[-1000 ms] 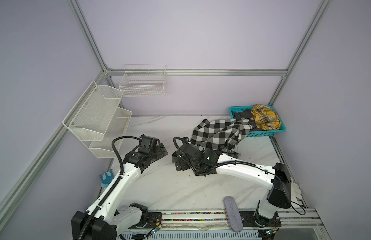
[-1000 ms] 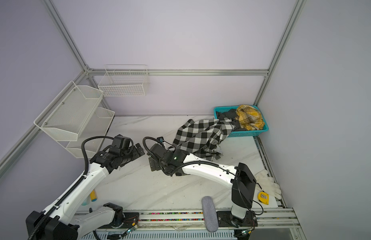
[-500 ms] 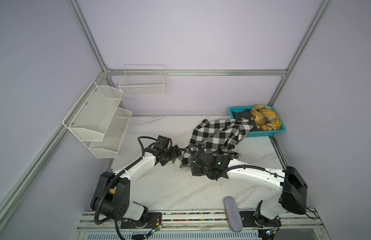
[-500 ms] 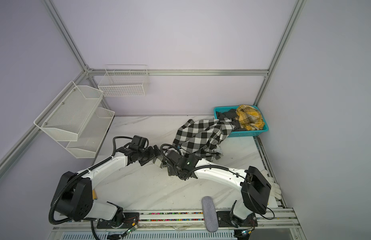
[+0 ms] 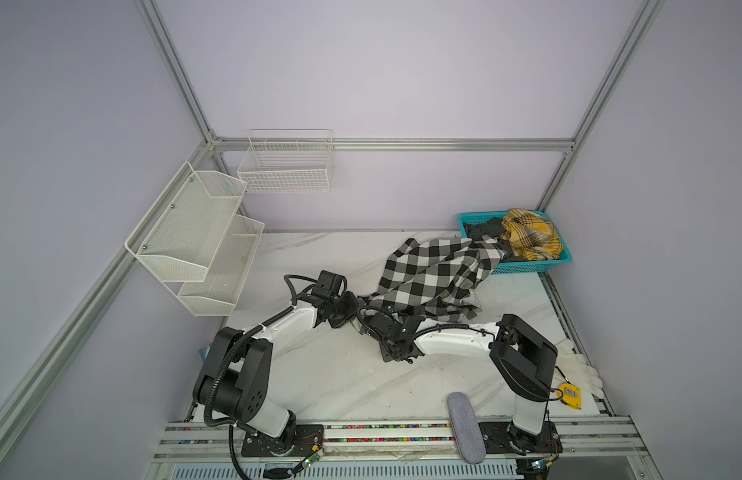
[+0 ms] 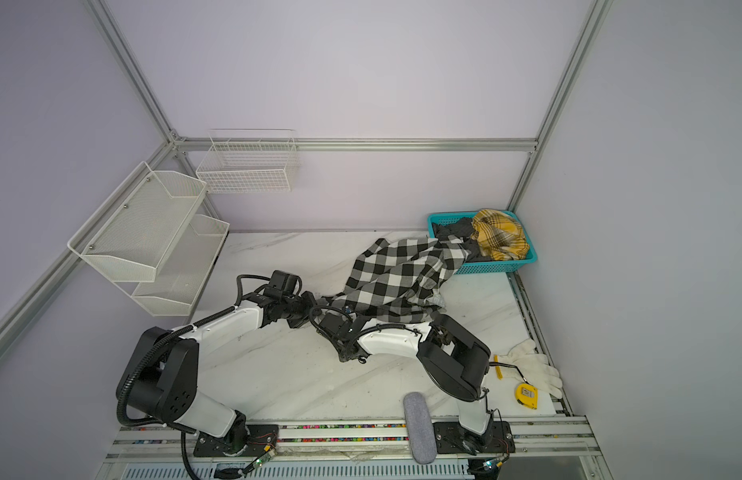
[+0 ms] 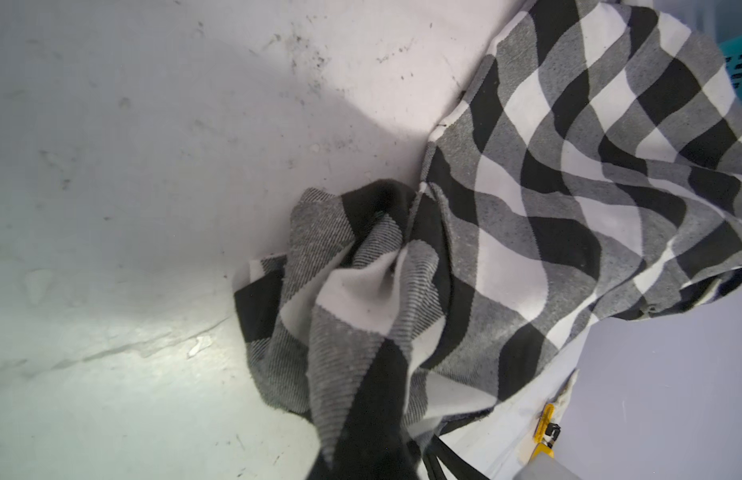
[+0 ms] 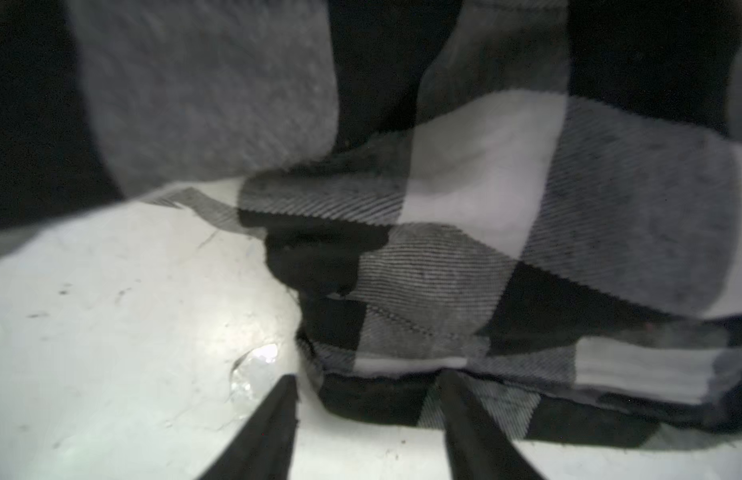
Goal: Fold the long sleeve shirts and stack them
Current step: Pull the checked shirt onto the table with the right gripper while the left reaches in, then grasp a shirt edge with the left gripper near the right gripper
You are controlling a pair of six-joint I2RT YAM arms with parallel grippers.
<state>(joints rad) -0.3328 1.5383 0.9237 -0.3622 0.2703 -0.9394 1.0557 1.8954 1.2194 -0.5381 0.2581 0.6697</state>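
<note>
**Two end effectors at the near corner of the checked shirt: left clenched, right not yet closed.**

My left end effector (image 5: 350, 306) is clenched on a bunched corner of the black-and-white checked shirt (image 5: 435, 270) (its fingers are buried under the cloth in the wrist view). Just beside it, my right end effector (image 8: 368, 376) has its jaws apart. One finger (image 8: 269, 424) is over the bare worktop (image 5: 340, 374) and the other is over the shirt's hem, so the edge lies between them ungrasped. From both end effectors the shirt runs away across the worktop in a crumpled spread, and its far end drapes over the rim of the teal basket (image 5: 527, 267), well beyond them. In that basket, farthest from the end effectors, a dark grey shirt (image 5: 483, 228) lies beside a yellow plaid shirt (image 5: 529, 235).
</note>
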